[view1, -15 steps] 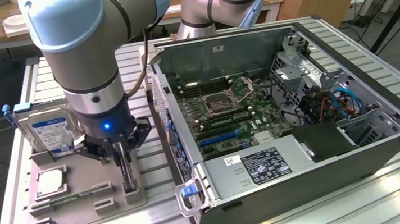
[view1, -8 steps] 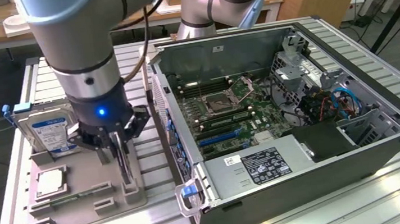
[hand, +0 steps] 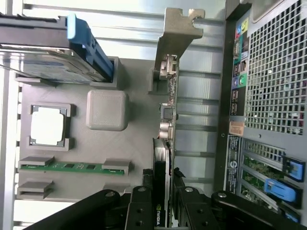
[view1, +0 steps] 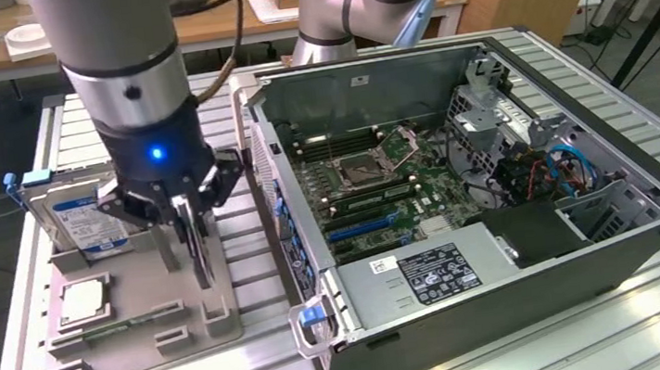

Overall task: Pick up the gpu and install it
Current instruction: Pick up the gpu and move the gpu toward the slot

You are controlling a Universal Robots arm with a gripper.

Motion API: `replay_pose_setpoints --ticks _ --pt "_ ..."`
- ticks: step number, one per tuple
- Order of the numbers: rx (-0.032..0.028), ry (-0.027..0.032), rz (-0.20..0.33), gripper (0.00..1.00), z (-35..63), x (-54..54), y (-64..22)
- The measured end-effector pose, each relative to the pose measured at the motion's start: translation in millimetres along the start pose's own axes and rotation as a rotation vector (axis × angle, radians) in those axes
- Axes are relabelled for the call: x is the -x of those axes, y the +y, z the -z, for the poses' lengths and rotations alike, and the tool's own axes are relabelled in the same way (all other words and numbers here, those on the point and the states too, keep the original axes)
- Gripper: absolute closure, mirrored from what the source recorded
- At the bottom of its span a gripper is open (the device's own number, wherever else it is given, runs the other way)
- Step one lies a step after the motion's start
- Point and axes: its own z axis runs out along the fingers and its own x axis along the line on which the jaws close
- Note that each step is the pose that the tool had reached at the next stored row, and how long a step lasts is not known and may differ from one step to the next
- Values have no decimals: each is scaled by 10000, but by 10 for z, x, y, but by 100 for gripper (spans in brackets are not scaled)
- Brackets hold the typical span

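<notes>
So the gpu [hand: 169, 96] is held on edge, lifted out of its slot on the grey tray [view1: 215, 324], just beside the open case [view1: 635, 243], bracket end pointing away from the gripper [view1: 192, 224]. The fingers [hand: 141, 196] look clamped on the card's top edge, one per side. Imo the trick for this pickup is a firm, centred pinch and a dead-straight vertical pull. Any tilt and the bracket probably snags the slot.
</notes>
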Motion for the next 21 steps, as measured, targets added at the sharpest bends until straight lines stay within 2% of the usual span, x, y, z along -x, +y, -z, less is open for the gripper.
replay_pose_setpoints --ticks 16,17,21 --pt "0 0 0 74 725 18 33" --pt "-1 0 0 74 815 20 37" --pt "0 -1 0 74 997 25 45"
